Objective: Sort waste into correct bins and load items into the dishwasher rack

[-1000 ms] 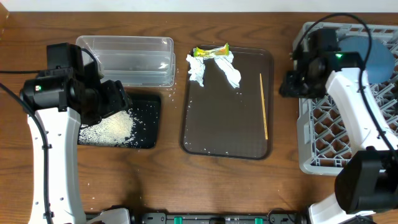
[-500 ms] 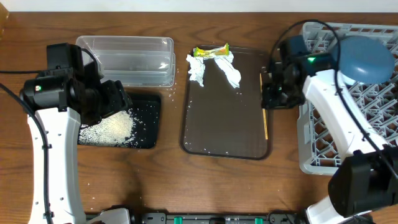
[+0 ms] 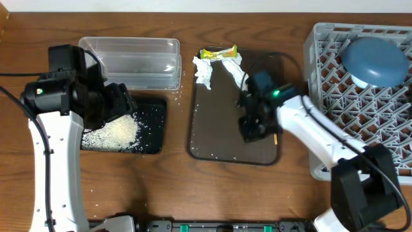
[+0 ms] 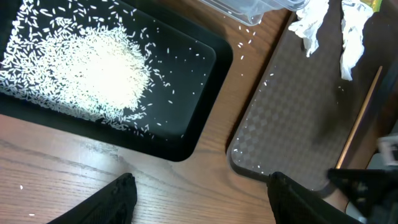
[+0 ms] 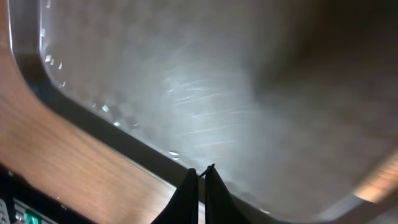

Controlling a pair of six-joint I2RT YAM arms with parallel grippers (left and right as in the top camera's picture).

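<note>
Reaching for the dark brown tray's near edge is the step I judge to be in hand. My right gripper point(image 5: 202, 169) hangs low over the dark brown serving tray point(image 3: 219, 129), its fingers pressed together with nothing between them. The stick lies flat on that tray, just to the gripper's right and apart from it.

The next move calls for parting the fingers, moving to the brown tray's near edge, and gripping its rim. Something so wide lying flat will be awkward to lift. From there it goes to the dishwasher rack point(image 3: 386, 129), well off to the gripper's right.

My left gripper point(image 4: 202, 186) hovers spread wide and empty above the table. The near corner of the black tray point(image 3: 158, 125) sits just ahead of it.

By my count:
- One stick.
- Two crumpled tissues point(image 3: 203, 71), beyond my right gripper at the tray's far end.
- One yellow-green wrapper point(image 3: 219, 53), just past the tissues.
- One heap of rice point(image 3: 116, 134) in the black tray, with stray grains around it.
- One clear tub point(image 3: 129, 61), beyond the black tray from my left gripper.
- One dark blue dish point(image 3: 375, 61), already in the rack.

I see no small bowls or pink cup from here.
</note>
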